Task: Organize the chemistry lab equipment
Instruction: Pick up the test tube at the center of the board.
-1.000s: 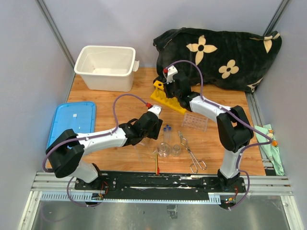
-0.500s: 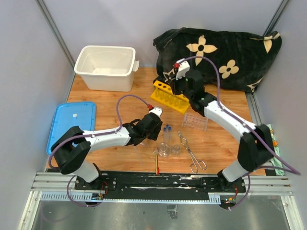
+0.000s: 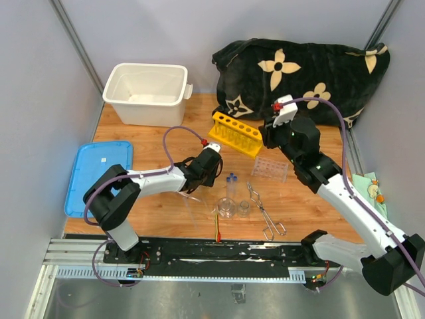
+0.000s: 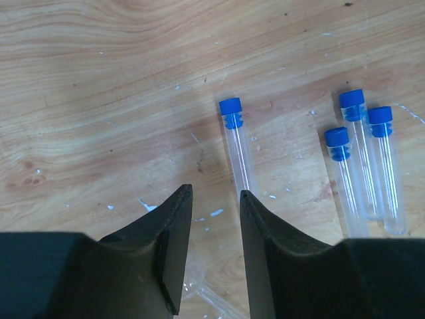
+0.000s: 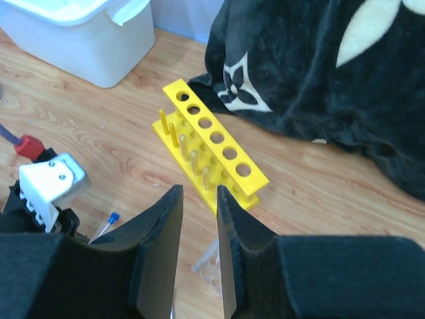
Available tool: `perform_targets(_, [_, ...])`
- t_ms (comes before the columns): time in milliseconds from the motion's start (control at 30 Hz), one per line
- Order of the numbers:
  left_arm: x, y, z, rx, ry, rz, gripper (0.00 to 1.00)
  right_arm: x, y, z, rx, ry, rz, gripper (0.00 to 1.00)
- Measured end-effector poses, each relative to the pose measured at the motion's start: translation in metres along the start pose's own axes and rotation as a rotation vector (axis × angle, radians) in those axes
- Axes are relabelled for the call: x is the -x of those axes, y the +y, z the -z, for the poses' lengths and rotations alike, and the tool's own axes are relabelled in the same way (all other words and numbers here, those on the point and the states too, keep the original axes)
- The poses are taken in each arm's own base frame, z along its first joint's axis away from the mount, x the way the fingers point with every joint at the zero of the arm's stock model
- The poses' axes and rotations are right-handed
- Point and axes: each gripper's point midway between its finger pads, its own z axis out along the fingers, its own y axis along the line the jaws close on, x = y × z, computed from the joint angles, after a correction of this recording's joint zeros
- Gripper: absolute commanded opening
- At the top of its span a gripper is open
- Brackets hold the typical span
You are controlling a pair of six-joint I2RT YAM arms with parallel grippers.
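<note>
The yellow holed tube rack (image 3: 236,133) stands free on the wood by the black cloth; it also shows in the right wrist view (image 5: 212,147). My right gripper (image 3: 267,137) hovers just right of it, slightly open and empty (image 5: 199,189). The clear plastic rack (image 3: 270,167) lies below it. Blue-capped tubes (image 3: 231,181) lie flat mid-table. My left gripper (image 3: 214,174) is low beside them, open and empty (image 4: 216,193); one tube (image 4: 238,149) lies just ahead of its right finger, three more (image 4: 364,163) further right. Two small beakers (image 3: 235,208), metal tongs (image 3: 264,211) and a red-tipped stick (image 3: 218,229) lie near the front.
A white tub (image 3: 146,93) stands at the back left and its blue lid (image 3: 99,174) lies at the left edge. The black flowered cloth (image 3: 305,73) fills the back right. A green rag (image 3: 372,196) lies off the right edge. A thin clear piece (image 4: 216,302) lies under my left jaws.
My right gripper has moved away from the yellow rack and drawn up and to the right; the rack now stands alone. My left gripper has shifted slightly towards the tubes.
</note>
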Motion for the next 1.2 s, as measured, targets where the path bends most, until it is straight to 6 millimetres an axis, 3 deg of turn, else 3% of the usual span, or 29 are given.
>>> perform_targets(367, [-0.003, -0.007, -0.006, -0.036, 0.033, 0.018, 0.38, -0.024, -0.006, 0.013, -0.029, 0.070, 0.005, 0.28])
perform_targets(900, [-0.001, -0.015, -0.003, -0.074, 0.043, 0.042, 0.38, -0.025, -0.006, 0.013, -0.031, 0.074, 0.003, 0.28])
perform_targets(1200, [-0.015, -0.015, -0.013, -0.063, 0.090, 0.048, 0.35, -0.032, -0.006, 0.013, -0.032, 0.088, 0.002, 0.28])
